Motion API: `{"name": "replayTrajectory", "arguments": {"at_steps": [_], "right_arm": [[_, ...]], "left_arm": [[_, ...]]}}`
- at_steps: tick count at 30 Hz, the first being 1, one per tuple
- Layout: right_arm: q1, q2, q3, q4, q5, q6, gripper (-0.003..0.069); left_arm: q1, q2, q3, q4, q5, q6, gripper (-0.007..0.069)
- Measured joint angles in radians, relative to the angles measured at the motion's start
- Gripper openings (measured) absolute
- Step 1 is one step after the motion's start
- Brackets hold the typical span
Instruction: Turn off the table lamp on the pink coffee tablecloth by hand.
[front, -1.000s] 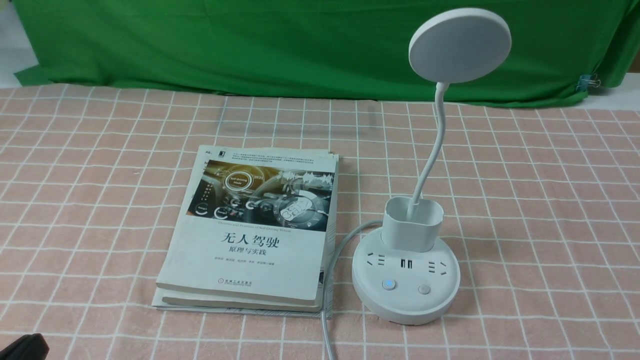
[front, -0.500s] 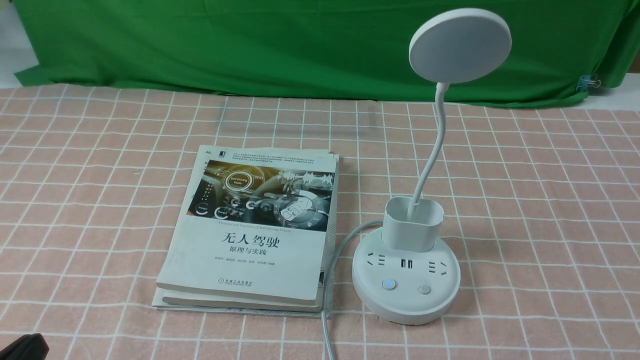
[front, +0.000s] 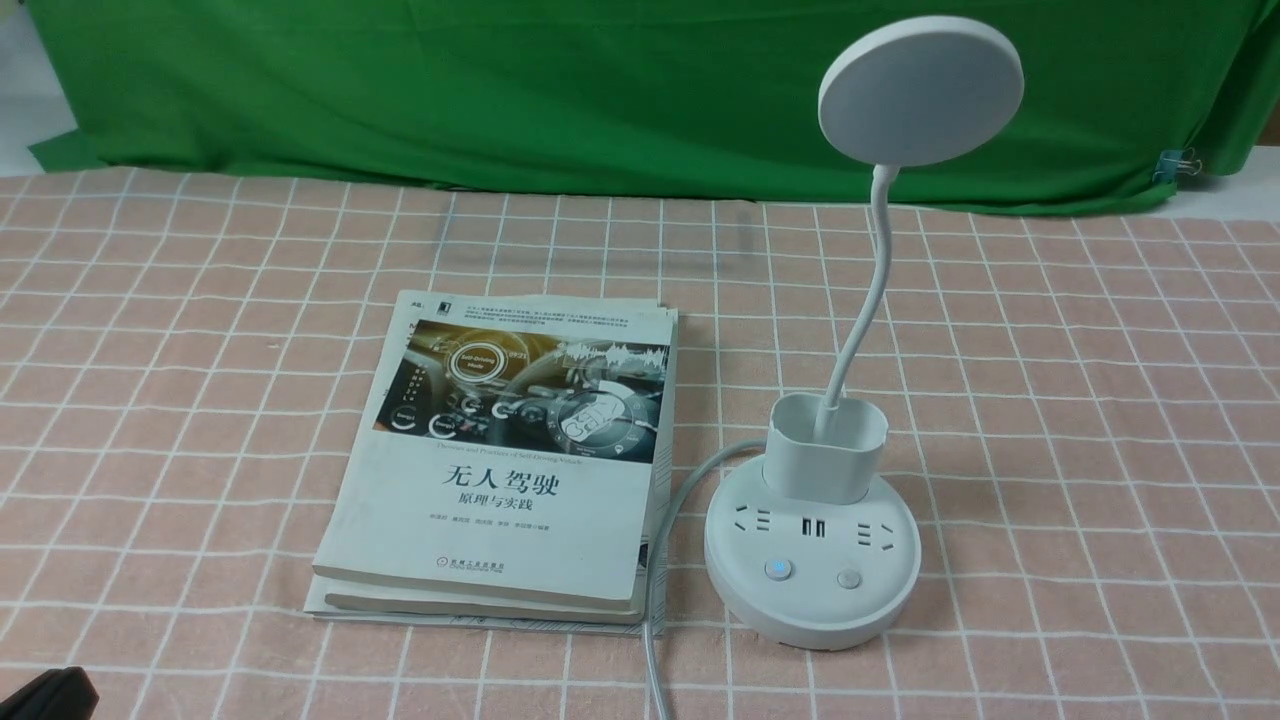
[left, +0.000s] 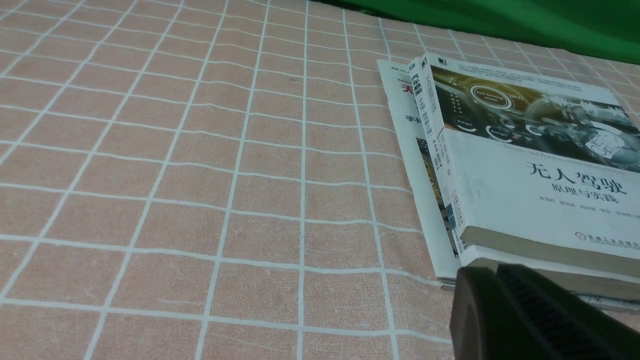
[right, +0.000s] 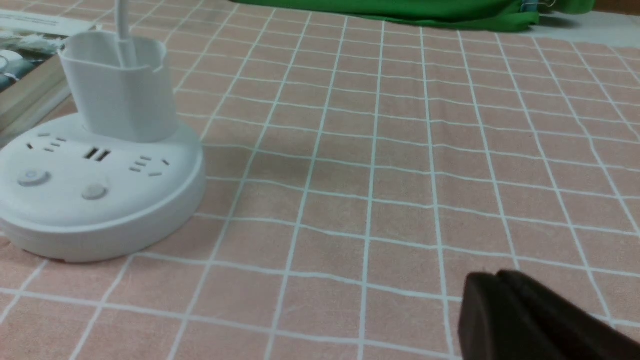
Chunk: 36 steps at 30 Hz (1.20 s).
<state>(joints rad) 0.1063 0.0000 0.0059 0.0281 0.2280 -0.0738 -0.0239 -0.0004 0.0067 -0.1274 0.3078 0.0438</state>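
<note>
Front view is showing the table lamp (front: 812, 545) standing upright on the pink coffee tablecloth (front: 1080, 420), right of centre, its round base just beside a stack of books (front: 500, 460) and its white power cord (front: 655, 610) running off toward the near edge. Two buttons are sitting on the near face of the base — the left button (front: 777, 570) is glowing blue, the right button (front: 849, 578) is plain grey. Nothing is touching the lamp. The left gripper (left: 520, 315) is hanging low near the books' near corner, and the right gripper (right: 520, 320) is hovering over bare cloth on the lamp's right side (both appear as dark tips with the two fingers lying together, so each looks closed and empty). In the right wrist view the base (right: 95, 200) is lying ahead of that gripper and off to one side, buttons facing it, with no obstacle between. The right arm is probably the nearer one — the books are standing between the left arm and the buttons — so the press would likely be coming from the right, downward onto a button.
</note>
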Motion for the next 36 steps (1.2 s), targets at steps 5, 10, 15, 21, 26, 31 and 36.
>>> {"name": "replayTrajectory", "arguments": {"at_steps": [5,10,15,21,26,31,36], "right_arm": [[0.0,0.0,0.0,0.0,0.0,0.001,0.0058],[0.0,0.0,0.0,0.0,0.0,0.001,0.007],[0.0,0.0,0.0,0.0,0.0,0.002,0.0087],[0.0,0.0,0.0,0.0,0.0,0.002,0.0098],[0.0,0.0,0.0,0.0,0.0,0.002,0.0115],[0.0,0.0,0.0,0.0,0.0,0.003,0.0129],[0.0,0.0,0.0,0.0,0.0,0.003,0.0145]], "left_arm": [[0.0,0.0,0.0,0.0,0.0,0.0,0.0006],[0.0,0.0,0.0,0.0,0.0,0.0,0.0006],[0.0,0.0,0.0,0.0,0.0,0.0,0.0006],[0.0,0.0,0.0,0.0,0.0,0.0,0.0006],[0.0,0.0,0.0,0.0,0.0,0.0,0.0006],[0.0,0.0,0.0,0.0,0.0,0.0,0.0006],[0.0,0.0,0.0,0.0,0.0,0.0,0.0006]]}}
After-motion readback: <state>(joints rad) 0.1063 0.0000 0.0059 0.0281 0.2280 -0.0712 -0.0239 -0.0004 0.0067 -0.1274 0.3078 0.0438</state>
